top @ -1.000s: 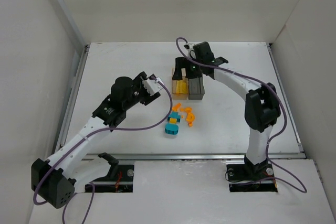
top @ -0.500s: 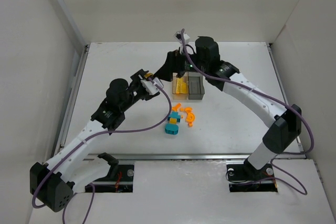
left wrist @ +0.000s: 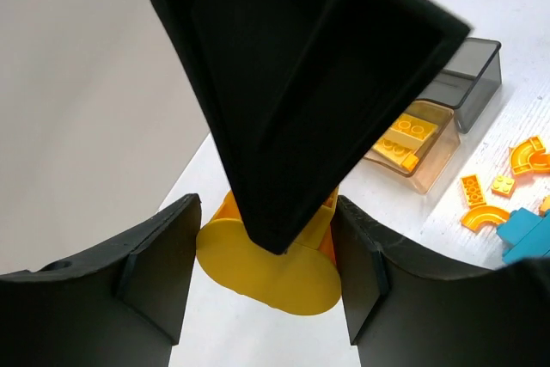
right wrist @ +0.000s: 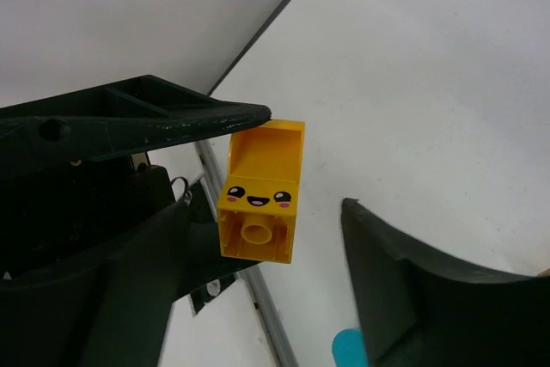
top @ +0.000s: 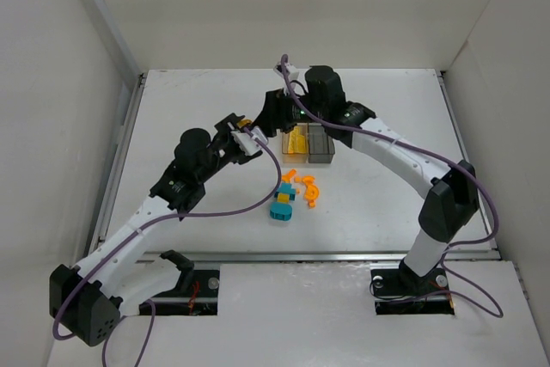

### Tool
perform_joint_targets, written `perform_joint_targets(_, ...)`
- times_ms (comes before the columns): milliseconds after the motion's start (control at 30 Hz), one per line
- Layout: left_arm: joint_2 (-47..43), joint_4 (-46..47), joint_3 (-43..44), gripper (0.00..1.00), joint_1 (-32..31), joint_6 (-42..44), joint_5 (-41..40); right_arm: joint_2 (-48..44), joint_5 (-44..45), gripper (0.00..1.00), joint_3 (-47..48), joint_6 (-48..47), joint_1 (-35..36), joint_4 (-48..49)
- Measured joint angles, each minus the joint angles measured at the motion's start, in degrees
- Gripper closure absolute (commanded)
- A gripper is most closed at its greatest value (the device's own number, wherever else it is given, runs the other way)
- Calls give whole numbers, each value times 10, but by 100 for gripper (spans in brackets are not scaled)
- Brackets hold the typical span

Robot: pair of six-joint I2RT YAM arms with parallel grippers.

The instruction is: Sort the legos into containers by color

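Top view: left gripper [top: 244, 132] sits left of frame centre, pinching a small yellow plastic brick [top: 243, 120]. Right gripper [top: 273, 114] is just to its right, tips nearly meeting it. Can't tell from here how its jaws stand. Just lower right of that: orange-amber see-through bin [top: 296, 142] with yellow inside, and smoky grey see-through bin [top: 320, 144] joined to its right side. Loose orange, yellow and teal pieces [top: 295, 192] lie clustered on the white table [top: 387, 186] below the bins, apart from both grippers.

Left wrist view: own fingers [left wrist: 159, 272] at bottom left and bottom right. The yellow plastic brick [left wrist: 279, 277] is wedged between them, touching both, so it is clamped. A big black finger of the right gripper [left wrist: 301, 100] fills top centre and overlaps the brick's upper part; contact unclear. The orange-amber see-through bin [left wrist: 425, 156] at right holds yellow bricks. The smoky grey see-through bin [left wrist: 468, 75] is above it; contents unreadable. A few loose orange and teal pieces sit at the lower right edge.

Right wrist view: own fingers [right wrist: 404, 281] spread wide, bottom left and bottom right. The yellow plastic brick [right wrist: 260, 191] hangs at centre in the gap, not visibly touching either. It has a smiley face printed on one side, and its hollow underside faces the camera. A black finger of the left gripper [right wrist: 137, 122] comes in from the left and lies along the brick's top edge. Teal sliver at the bottom edge.
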Motion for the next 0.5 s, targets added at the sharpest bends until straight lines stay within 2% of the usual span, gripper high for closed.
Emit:
perform_joint_targets(33,1,1,0,100,0,0,0,2,-2,36,2,0,0,0)
perform_joint_targets(67,2,1,0,100,0,0,0,5,-5,51,4,1,0,0)
perform_joint_targets(167,4,2,0,100,0,1,-1,12,-14,70,10,5,0,0)
perform_joint_targets(200,4,2,0,100,0,1,-3,15,-17,81,11,7,0,0)
perform_joint_targets(267,5,2,0,100,0,1,-5,19,-22,92,16,7,0,0)
perform_joint_targets(333,5,2,0,100,0,2,-8,22,-24,100,18,7,0,0)
perform_joint_targets(433,5,1,0,100,1,3,-8,23,-26,100,19,7,0,0)
perform_joint_targets(467,5,0,0,95,1,4,-7,23,-27,100,19,7,0,0)
perform_joint_targets(500,5,-1,0,77,1,4,-6,24,-27,100,19,7,0,0)
